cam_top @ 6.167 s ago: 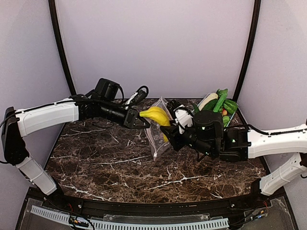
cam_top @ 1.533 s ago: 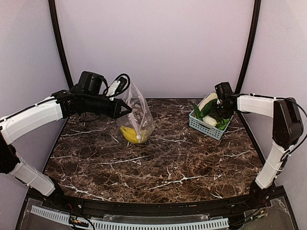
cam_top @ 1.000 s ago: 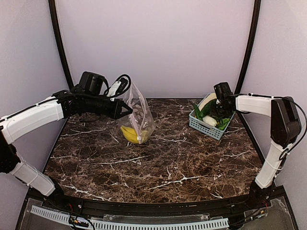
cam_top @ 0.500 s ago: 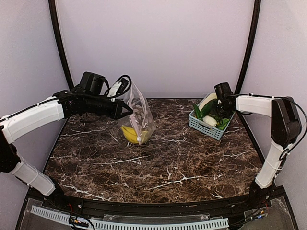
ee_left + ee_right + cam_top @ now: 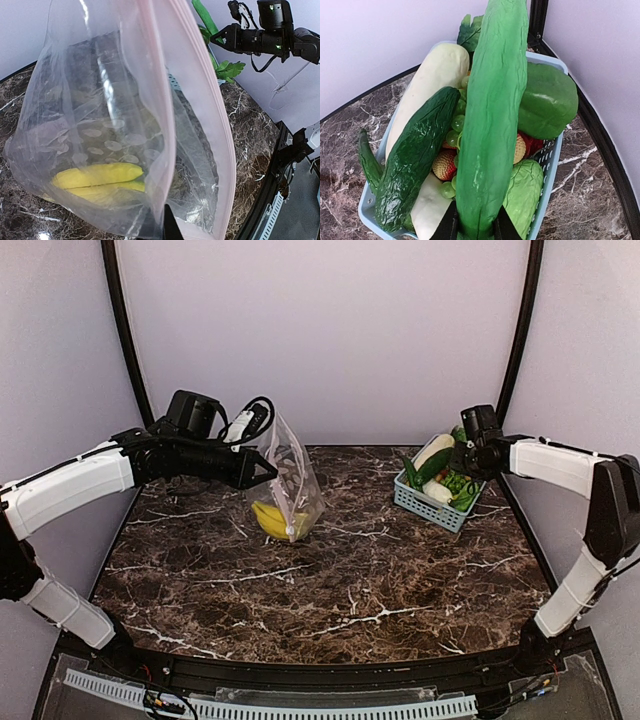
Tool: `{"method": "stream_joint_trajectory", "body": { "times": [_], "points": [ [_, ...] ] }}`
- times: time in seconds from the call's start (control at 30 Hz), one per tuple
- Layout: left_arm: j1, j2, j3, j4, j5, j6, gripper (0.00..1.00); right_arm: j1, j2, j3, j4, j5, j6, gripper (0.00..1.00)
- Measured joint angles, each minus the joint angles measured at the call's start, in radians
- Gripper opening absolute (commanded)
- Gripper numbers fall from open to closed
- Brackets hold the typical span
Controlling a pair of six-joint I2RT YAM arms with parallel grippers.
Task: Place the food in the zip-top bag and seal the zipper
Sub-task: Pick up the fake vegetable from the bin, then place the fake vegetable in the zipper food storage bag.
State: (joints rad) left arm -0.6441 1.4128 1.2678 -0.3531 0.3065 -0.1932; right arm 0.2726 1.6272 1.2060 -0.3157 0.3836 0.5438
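Left gripper (image 5: 271,468) on bag (image 5: 296,486), banana (image 5: 268,520) inside.

No legible text, label, brand, number or sign in any view. Zip-top bag (image 5: 115,145) print: pale oval spots only, no lettering.

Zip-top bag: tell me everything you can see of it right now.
The clear plastic zip-top bag, printed with pale oval spots, hangs upright from the left claw, which is shut on its mouth edge. Its pale pink zipper strip is unsealed: the two lips stand apart in the left wrist view. A yellow toy banana bunch lies in the bottom. The film looks thin, wrinkled and glossy. Its lower end seems to rest on the dark marble table.
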Motion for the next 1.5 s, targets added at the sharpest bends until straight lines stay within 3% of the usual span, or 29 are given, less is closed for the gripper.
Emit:
{"method": "stream_joint_trajectory", "body": {
  "times": [0.33, 0.6, 0.9, 1.23, 1.5],
  "points": [
    [0.000, 0.000, 0.000, 0.000, -0.002, 0.006, 0.01, -0.003, -0.183, -0.097, 0.024, -0.059, -0.066, 0.01],
    [0.000, 0.000, 0.000, -0.002, -0.028, 0.031, 0.01, 0.017, -0.420, -0.134, -0.039, -0.229, -0.141, 0.01],
    [0.000, 0.000, 0.002, -0.016, -0.034, 0.062, 0.01, 0.146, -0.628, -0.133, -0.177, -0.453, -0.175, 0.01],
    [0.000, 0.010, 0.002, -0.016, -0.024, 0.105, 0.01, 0.411, -0.587, -0.109, -0.218, -0.667, -0.161, 0.01],
    [0.000, 0.010, 0.002, -0.016, -0.009, 0.121, 0.01, 0.578, -0.486, -0.047, -0.252, -0.750, -0.129, 0.01]
  ]
}}
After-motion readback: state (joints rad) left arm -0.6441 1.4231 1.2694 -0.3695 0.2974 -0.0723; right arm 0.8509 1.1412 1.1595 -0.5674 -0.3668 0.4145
